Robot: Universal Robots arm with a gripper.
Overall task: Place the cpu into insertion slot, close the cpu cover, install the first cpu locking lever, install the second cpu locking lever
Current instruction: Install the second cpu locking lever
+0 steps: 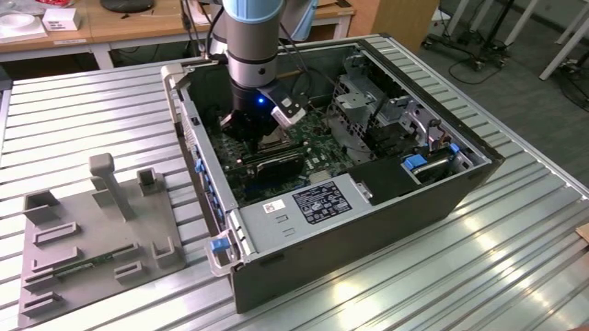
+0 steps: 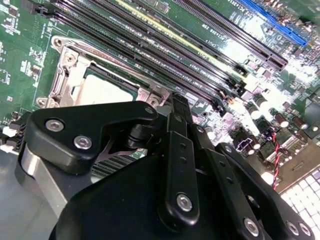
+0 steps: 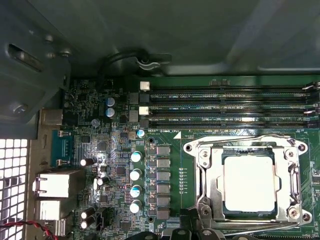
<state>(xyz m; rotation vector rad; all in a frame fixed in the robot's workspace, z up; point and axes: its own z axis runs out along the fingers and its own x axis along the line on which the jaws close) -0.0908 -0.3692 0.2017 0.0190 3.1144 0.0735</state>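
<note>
Arm reaches down into the open computer case (image 1: 405, 207), which sits on a ribbed metal table (image 1: 515, 262). Gripper (image 1: 253, 134) hangs low over the green motherboard (image 3: 115, 155).

The cpu (image 3: 249, 182) lies flat in the insertion slot (image 3: 212, 192), pale silver face up. The cpu cover (image 3: 245, 147) is down around it: silvery frame, chip showing through the square window. In the first wrist view the black gripper tip sits at the slot's edge, just beside the frame. In the second wrist view the gripper body (image 2: 180, 125) hides part of the chip (image 2: 102, 90); the tip is at the frame's corner, near the long black memory slots (image 2: 165, 45).

Whether the fingers are open or closed: closed.

Writing: small white lettering printed beside the memory slots, too small to make out. A white label (image 1: 322, 202) lies on the case's grey inner box.

A grey fixture board (image 1: 92, 241) lies on the table at the exterior view's left, well apart from the case.
</note>
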